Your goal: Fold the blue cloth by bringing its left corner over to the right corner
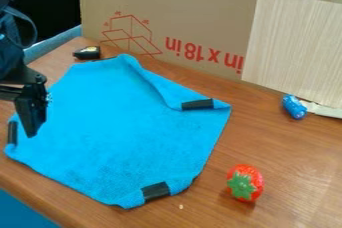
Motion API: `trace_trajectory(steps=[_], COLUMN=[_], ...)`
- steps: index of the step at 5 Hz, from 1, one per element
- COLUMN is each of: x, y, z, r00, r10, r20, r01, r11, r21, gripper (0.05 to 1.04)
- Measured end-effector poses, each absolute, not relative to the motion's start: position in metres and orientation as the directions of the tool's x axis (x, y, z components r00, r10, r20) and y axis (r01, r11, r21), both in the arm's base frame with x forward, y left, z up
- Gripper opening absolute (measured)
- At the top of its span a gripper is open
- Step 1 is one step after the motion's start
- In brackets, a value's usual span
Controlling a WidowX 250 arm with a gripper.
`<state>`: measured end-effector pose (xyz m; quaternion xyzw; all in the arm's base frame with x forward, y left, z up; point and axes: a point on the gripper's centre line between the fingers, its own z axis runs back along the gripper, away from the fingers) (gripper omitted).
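Note:
At the left edge, the black gripper (33, 109) hangs over the left part of a bright blue cloth (127, 132). The cloth lies spread on the wooden table, with its upper right edge folded over. Black strips mark its corners: one (198, 104) at the right, one (155, 191) at the bottom and one (12, 133) at the left, beside the gripper. Whether the gripper touches the cloth is unclear.
A black object (87, 53) lies by the cloth's top corner. A red strawberry with a green top (244, 183) sits at lower right, and a small blue item (294, 107) farther back. A cardboard panel (200, 22) stands along the table's (294, 157) rear.

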<state>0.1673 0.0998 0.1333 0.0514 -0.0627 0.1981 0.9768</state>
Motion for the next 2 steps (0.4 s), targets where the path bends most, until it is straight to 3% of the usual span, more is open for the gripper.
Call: trace_trajectory(steps=[1,2], x=[0.168,0.176], y=[0.098,0.128], z=[0.131,0.115], r00=[0.916,0.869], r10=[0.380,0.491], r20=[0.131,0.066], r01=[-0.391,-0.488], r11=[0.918,0.871], r21=[0.064,-0.051], gripper=[0.999,0.999])
